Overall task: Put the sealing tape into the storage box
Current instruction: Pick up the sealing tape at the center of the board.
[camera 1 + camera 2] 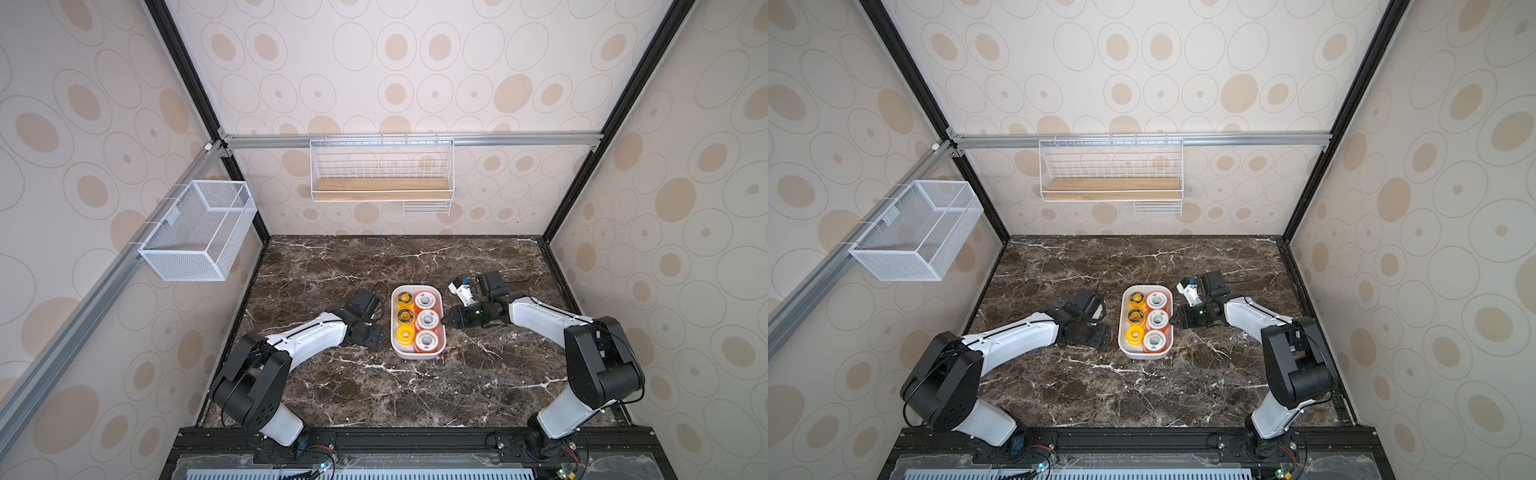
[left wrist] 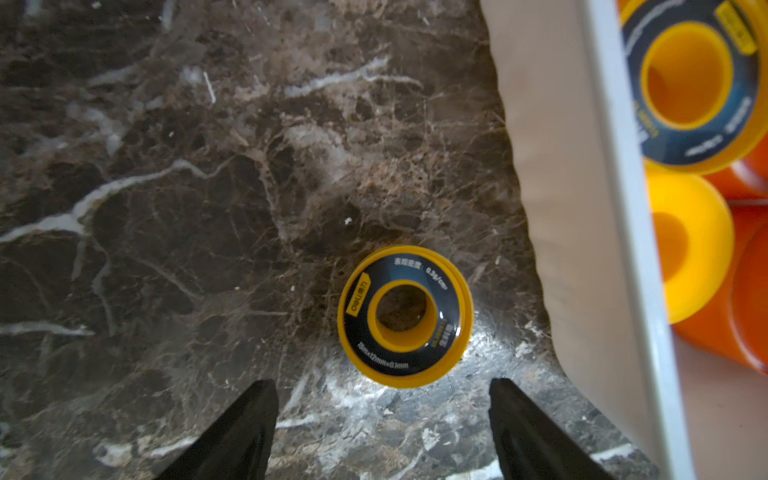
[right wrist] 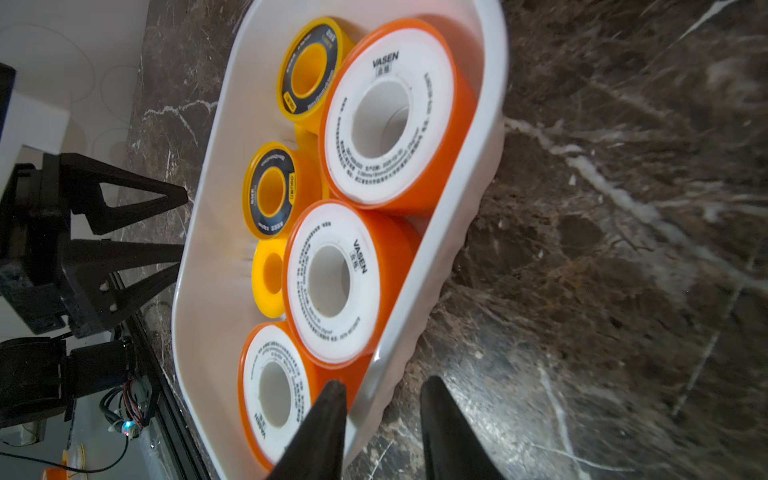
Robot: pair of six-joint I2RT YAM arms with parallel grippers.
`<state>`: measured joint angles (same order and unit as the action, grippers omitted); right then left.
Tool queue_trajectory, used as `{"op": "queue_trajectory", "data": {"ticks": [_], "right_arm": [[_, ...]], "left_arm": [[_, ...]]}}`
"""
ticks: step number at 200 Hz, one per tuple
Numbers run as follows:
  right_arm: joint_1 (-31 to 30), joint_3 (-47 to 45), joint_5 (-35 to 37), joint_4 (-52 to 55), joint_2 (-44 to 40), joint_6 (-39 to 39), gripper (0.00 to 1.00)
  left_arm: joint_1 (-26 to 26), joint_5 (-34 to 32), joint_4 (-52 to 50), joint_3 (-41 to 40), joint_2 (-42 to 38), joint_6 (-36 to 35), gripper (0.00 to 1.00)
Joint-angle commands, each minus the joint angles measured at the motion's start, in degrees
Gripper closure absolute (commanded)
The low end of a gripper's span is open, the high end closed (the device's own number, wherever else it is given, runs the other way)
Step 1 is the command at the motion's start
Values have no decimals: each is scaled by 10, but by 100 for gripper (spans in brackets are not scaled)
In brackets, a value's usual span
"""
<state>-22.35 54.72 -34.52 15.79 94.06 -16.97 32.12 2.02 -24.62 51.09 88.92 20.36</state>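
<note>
The box [image 1: 415, 355] sits on the marble tabletop [image 1: 353, 395] just below the middle of the frame in both top views, between the two arms, and it is packed. Three orange spools [image 1: 434, 322] with white faces run down its right side. Down its left are two ringed yellow spools [image 1: 398, 299], with a plain yellow spool [image 1: 400, 335] nearest the bottom of the frame. The right wrist view shows more orange and yellow underneath them, so there is a lower layer. One loose spool [image 2: 359, 309], yellow with a dark ringed face, lies flat on the tabletop outside the box, just beside its ribbed outer wall; in the top views the left arm's wrist covers it. The left fingers [image 2: 245, 436] are spread wide and released, with that spool lying ahead of the gap between them and the box wall close on one flank. The right fingers [image 3: 324, 428] straddle the box's right wall, one inside by the nearest orange spool, one outside over the tabletop. They stand close together, but I cannot tell whether they pinch the wall. A mesh basket [image 1: 197, 232] hangs at the left of the frame and a wire rack [image 1: 381, 183] with a wooden board at upper centre, both well apart from the arms.
</note>
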Motion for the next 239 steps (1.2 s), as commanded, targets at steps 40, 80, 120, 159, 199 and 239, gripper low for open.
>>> {"op": "queue_trajectory", "data": {"ticks": [40, 80, 120, 159, 199, 239], "right_arm": [[-4, 14, -4, 0, 13, -6, 66], [-6, 15, -4, 2, 14, -7, 67], [-5, 15, -3, 4, 14, -7, 67], [-5, 15, -3, 4, 13, -7, 66], [-6, 17, -3, 6, 12, -7, 66], [-6, 15, -2, 5, 10, -8, 65]], "left_arm": [[-3, 32, 25, 30, 59, -40, 17], [-2, 15, 23, 48, 86, -38, 25], [-2, 13, 34, 54, 93, -36, 30], [-3, 2, 28, 60, 82, -29, 42], [-3, -33, 2, 59, 47, -22, 43], [-3, -38, -24, 67, -1, -13, 43]]}}
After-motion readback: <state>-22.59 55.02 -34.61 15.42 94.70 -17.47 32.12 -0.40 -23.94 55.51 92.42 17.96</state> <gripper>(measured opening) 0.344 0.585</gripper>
